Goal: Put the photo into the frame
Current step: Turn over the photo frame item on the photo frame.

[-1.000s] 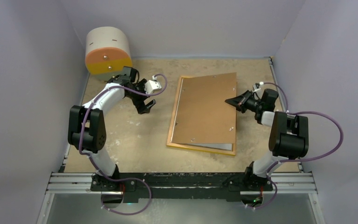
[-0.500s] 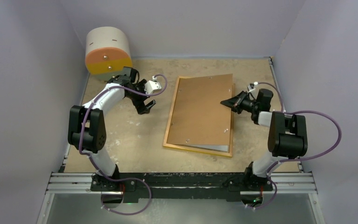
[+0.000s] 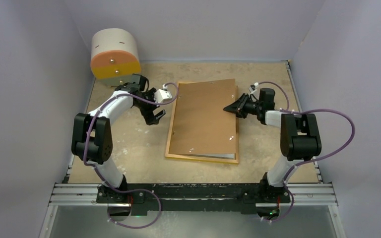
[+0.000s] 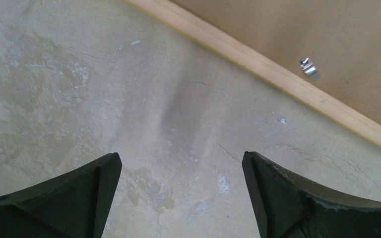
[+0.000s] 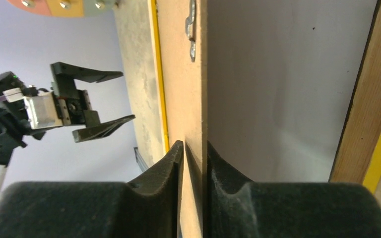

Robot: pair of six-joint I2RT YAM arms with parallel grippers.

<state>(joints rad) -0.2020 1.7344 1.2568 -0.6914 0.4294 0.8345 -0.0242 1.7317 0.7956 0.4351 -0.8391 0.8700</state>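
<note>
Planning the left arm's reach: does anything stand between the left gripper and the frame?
Nothing visible. Only bare table lies between the open left gripper and the frame, at its wood-coloured left rim. The frame's opening, though, is covered by the brown backing board, whose right edge sits between the fingers of the right gripper.

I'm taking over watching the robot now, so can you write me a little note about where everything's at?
Left gripper: open, empty, over the table beside the left rim of the frame.
Right gripper: jaws around the right edge of the backing board; grip unclear.
The frame lies back up with the board askew over it. Inside is probably the photo, white back up.
Done: photo seemingly in. Left: seat the board squarely in the frame.
</note>
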